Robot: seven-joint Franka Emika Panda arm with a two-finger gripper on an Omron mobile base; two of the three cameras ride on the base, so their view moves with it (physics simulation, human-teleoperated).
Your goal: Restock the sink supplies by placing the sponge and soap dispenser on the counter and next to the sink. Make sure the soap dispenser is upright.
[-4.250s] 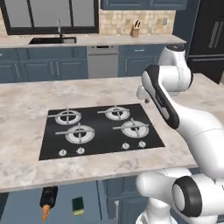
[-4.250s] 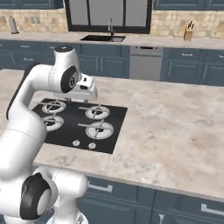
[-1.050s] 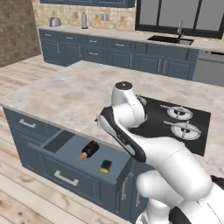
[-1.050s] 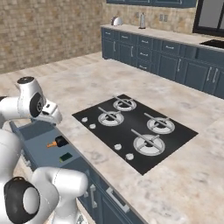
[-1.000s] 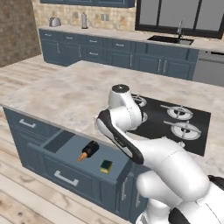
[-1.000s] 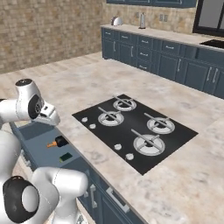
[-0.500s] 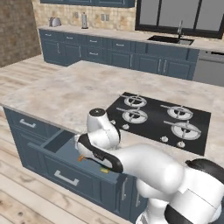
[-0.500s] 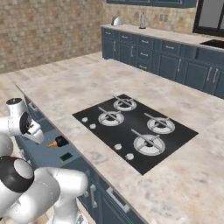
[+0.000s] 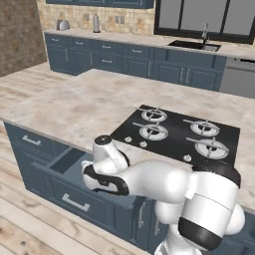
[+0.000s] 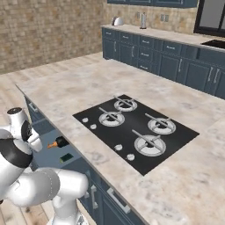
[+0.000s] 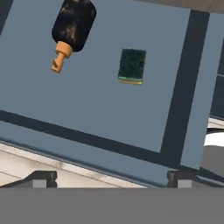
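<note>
Across the kitchen in the left base view the sink (image 9: 195,46) sits far off; the right base view shows the arm newly swung low over the open drawer (image 10: 49,147); in the hand view the end effector (image 11: 109,177), fingers apart, looks down on the soap dispenser (image 11: 73,25) lying flat and the sponge (image 11: 132,66), both ahead and ungrasped.

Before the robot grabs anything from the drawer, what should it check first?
1. Drawer open: ok.
2. Soap dispenser reachable: ok, it lies on its side on the drawer floor.
3. Sponge apart from the dispenser: ok, a clear gap between them.
4. Gripper open: ok, its fingertips stand wide apart.
5. Gripper lined up over a thing: not ok, both lie farther up the hand view.
6. Dispenser upright: not ok.
</note>
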